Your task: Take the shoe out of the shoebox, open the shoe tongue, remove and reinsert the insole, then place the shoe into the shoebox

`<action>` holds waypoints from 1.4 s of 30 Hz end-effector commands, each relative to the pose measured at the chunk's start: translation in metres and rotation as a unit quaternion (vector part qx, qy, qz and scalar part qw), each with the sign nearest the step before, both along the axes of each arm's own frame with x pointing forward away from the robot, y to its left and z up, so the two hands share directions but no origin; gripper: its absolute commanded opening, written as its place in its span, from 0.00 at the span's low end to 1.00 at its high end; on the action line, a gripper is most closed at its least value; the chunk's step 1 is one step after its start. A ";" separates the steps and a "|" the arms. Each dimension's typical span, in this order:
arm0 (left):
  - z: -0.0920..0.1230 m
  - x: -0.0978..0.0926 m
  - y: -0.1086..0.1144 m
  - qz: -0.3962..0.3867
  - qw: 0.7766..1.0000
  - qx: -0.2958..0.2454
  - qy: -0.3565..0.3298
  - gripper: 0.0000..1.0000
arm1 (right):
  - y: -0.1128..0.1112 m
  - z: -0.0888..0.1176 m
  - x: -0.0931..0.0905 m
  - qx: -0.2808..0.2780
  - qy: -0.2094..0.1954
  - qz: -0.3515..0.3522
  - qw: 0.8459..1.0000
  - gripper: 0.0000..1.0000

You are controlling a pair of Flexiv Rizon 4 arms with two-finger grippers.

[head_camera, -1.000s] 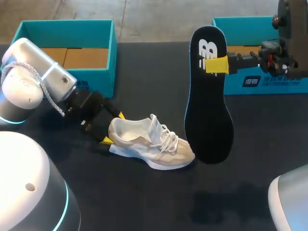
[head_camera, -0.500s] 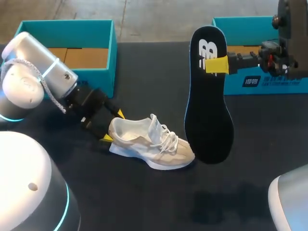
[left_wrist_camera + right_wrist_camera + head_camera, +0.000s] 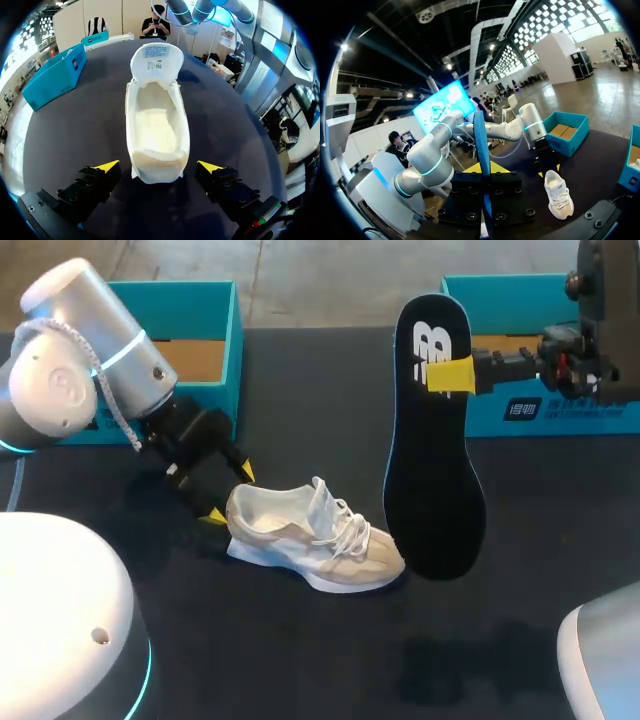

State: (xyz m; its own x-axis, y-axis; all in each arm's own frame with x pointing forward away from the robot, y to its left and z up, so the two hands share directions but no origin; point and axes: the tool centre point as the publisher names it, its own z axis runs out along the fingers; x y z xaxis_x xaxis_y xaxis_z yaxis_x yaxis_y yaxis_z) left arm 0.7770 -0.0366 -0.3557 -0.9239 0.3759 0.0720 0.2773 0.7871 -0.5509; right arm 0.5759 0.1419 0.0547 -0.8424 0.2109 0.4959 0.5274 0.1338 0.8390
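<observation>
Two-finger L gripper (image 3: 157,165) spread wide — shoe (image 3: 157,125) heel between tips

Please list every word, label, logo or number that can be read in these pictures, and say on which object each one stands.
On the insole: a white logo near its upper end, a mark and not words to quote.
On the right shoebox: a dark label on its front wall, print too small to read.
On the shoe: a label inside its raised tongue, lines too blurred to read.
No text can be quoted with certainty.
</observation>
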 end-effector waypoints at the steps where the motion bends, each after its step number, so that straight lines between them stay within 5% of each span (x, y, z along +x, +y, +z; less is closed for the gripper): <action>1: 0.017 0.003 -0.001 -0.011 0.999 0.030 -0.011 1.00 | 0.003 0.002 0.004 -0.002 0.001 0.002 1.000 0.00; 12: 0.042 0.015 -0.024 -0.026 0.994 0.091 -0.048 1.00 | 0.003 0.002 0.004 -0.002 0.001 0.002 1.000 0.00; 42: -0.001 0.014 -0.091 -0.055 0.978 0.168 -0.111 1.00 | 0.003 0.002 0.004 -0.002 0.001 0.002 1.000 0.00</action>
